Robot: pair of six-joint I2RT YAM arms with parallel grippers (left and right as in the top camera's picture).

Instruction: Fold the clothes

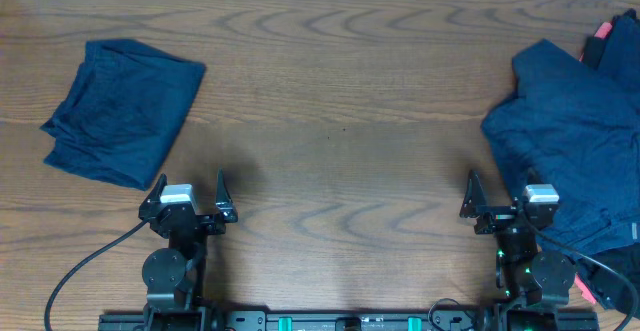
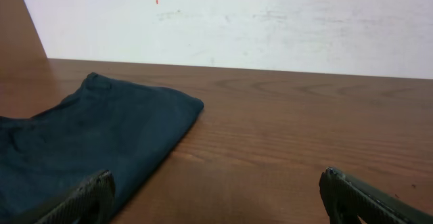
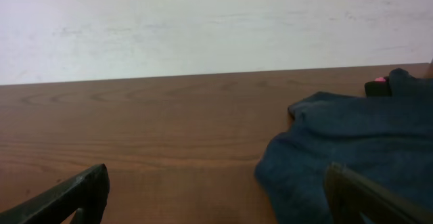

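Left gripper (image 1: 190,183) and right gripper (image 1: 500,185) both spread wide, empty.
A folded navy garment (image 1: 122,111) lies at the table's (image 1: 340,121) left; a rumpled navy pile (image 1: 570,141) lies right, perhaps with coral-red cloth (image 1: 601,29) behind.

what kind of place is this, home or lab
Probably a robotics lab bench, not a home: the left gripper and right gripper wait at a wooden table, with a plain white wall behind and navy clothes as practice items.
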